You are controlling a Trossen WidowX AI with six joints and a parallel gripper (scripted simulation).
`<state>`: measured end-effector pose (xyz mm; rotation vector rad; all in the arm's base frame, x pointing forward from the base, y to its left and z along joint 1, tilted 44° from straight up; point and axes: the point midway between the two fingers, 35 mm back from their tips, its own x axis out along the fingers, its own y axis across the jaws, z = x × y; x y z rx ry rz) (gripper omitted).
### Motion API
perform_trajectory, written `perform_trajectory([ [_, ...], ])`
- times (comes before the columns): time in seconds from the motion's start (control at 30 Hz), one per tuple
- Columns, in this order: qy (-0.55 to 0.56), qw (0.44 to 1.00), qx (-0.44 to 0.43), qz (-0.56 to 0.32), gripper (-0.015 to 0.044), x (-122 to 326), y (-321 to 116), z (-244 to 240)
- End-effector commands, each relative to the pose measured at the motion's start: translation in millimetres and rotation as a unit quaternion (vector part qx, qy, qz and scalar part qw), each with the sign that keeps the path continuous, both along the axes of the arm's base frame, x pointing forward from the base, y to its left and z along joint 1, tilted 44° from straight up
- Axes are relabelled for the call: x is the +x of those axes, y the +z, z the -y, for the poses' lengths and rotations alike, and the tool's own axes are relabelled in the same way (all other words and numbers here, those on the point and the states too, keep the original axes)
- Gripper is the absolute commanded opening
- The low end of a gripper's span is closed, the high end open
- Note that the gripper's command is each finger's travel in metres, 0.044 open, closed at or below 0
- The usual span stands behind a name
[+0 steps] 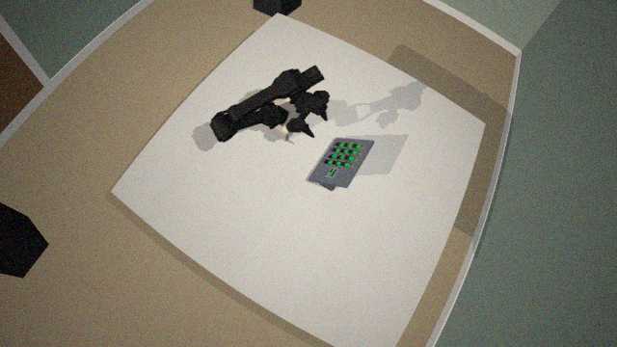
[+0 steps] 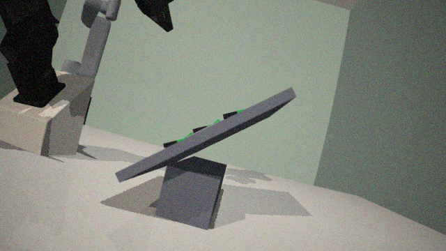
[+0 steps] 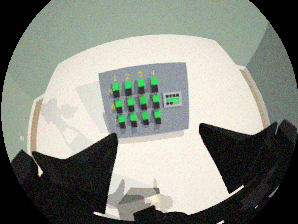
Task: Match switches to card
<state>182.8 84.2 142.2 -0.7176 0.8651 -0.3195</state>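
Observation:
A grey switch panel (image 1: pixel 341 162) stands tilted on a grey block (image 2: pixel 189 195) on the white mat. It carries a grid of small green and dark grey rocker switches (image 3: pixel 136 104), too small to read one by one. The small card (image 3: pixel 173 100) lies on the panel to the right of the grid; it also shows in the top view (image 1: pixel 332 173). My gripper (image 1: pixel 315 123) is open and empty, held up in the air short of the panel, with its fingers apart (image 3: pixel 156 145). One fingertip shows at the top of the exterior view (image 2: pixel 161 15).
The arm's base stands on a beige block (image 2: pixel 42 115) at the left. Dark objects sit at the mat's far edge (image 1: pixel 276 6) and at the left (image 1: pixel 16 246). The tan table has a raised white rim (image 1: pixel 496 183).

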Motion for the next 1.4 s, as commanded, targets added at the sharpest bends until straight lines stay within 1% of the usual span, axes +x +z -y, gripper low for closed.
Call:
perform_trajectory([
  [0.0,0.000,1.000,0.000,0.000,0.0374,1.0,-2.2,-0.5],
  [0.07,0.000,1.000,0.001,-0.003,0.0321,8.5,-19.8,-4.1],
  [0.17,0.002,1.000,0.002,-0.009,0.0243,25.2,-61.1,-6.8],
  [0.3,0.003,1.000,0.000,-0.012,0.0138,41.4,-108.4,0.6],
  [0.47,0.004,1.000,-0.001,-0.012,0.0006,43.4,-115.5,2.8],
  [0.63,0.004,1.000,0.000,-0.012,0.0000,44.3,-116.6,3.5],
  [0.8,0.012,1.000,0.000,-0.003,0.0000,63.6,-135.7,21.1],
  [1.37,0.013,1.000,-0.001,-0.001,0.0000,74.3,-145.7,30.7],
])
